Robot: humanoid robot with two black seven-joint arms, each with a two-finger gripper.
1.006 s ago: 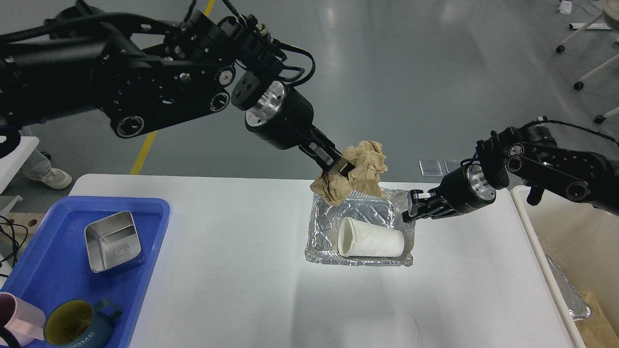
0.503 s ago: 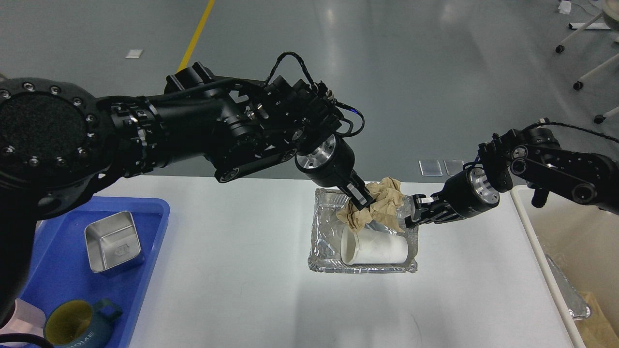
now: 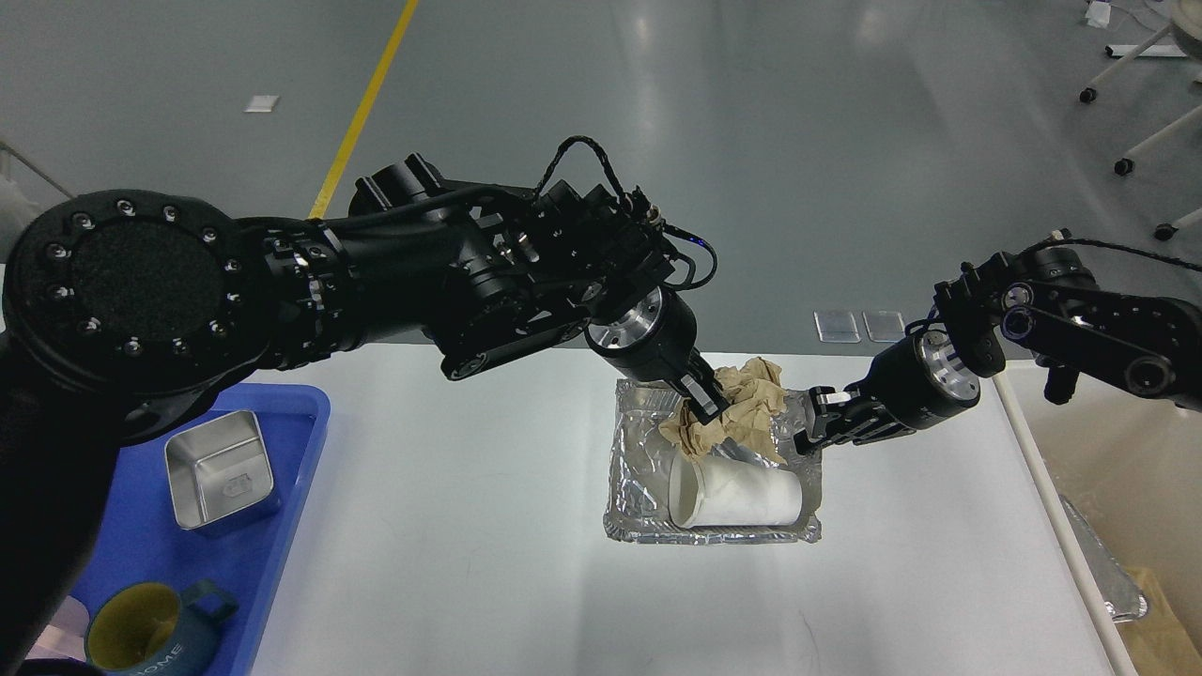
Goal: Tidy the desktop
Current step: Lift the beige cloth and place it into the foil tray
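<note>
The white desktop carries a crumpled foil tray right of centre. A white paper cup lies on its side in the tray. My left gripper is shut on a crumpled ball of brown paper and holds it low over the tray's far end, touching the cup's top. My right gripper comes in from the right and is closed on the tray's right rim.
A blue plastic tray at the left edge holds a square steel container and a dark mug. A cream bin stands off the table's right edge, with foil and brown paper inside.
My left arm has swung down and lowered the brown paper from above the tray's far rim into the tray. The foil tray and my right gripper have shifted slightly right and nearer.
</note>
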